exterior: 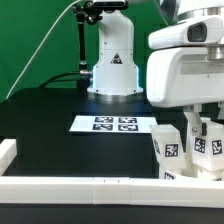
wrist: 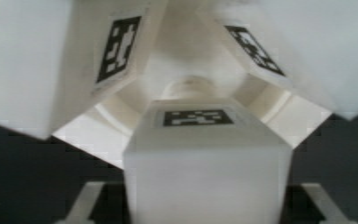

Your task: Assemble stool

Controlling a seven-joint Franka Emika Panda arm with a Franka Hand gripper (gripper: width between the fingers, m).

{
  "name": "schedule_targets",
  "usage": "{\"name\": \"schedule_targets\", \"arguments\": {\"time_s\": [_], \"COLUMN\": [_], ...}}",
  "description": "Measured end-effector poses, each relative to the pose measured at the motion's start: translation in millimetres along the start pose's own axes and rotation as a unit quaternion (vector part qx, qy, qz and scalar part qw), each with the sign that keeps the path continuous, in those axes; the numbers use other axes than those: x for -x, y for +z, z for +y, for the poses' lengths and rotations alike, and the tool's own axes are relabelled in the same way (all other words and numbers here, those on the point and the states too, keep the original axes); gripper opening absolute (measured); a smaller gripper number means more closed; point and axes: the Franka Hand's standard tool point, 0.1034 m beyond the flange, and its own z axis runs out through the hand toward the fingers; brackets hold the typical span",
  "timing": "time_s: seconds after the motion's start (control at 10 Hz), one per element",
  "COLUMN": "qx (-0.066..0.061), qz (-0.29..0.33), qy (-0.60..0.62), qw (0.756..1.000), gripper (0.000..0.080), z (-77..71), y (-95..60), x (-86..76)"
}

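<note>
Marker board [exterior: 116,124] mid-table; legs [exterior: 170,150] at exterior view's right, seemingly under hand [exterior: 203,128].

The stool legs [exterior: 171,150] look like smooth matt white plastic with flat black-and-white printed tags. The desk [exterior: 50,125] is matt black. The marker board [exterior: 113,125] looks thin, flat and papery white.

1. A black table top [exterior: 60,105] fills the middle of the exterior view, matte and dark.
2. A green backdrop [exterior: 35,40] covers the wall behind it, evenly lit.
3. The marker board [exterior: 113,125] lies flat on the table, thin and white, carrying several black-and-white square tags.
4. A long white border rail [exterior: 70,188] runs along the near edge of the table, with a short white piece [exterior: 8,152] at the exterior view's left.
5. A thin black stand [exterior: 80,45] rises upright before the backdrop, with a cable hanging near it.
</note>
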Motion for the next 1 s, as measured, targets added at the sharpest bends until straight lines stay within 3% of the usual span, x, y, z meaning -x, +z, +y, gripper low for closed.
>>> {"name": "schedule_targets", "arguments": {"time_s": [0.2,0.4,1.0], "qx": [-0.001,-0.004,-0.007], "qz": [0.0,0.001,0.003], "qy": [0.042,0.162,0.403], "qw": [0.999,0.987,0.915], "gripper": [0.0337,0.0337,0.0338], "z": [0.6,1.2,-3.2], "y": [0.3,0.7,1.2], "x": [0.5,1.0,-0.7]}}
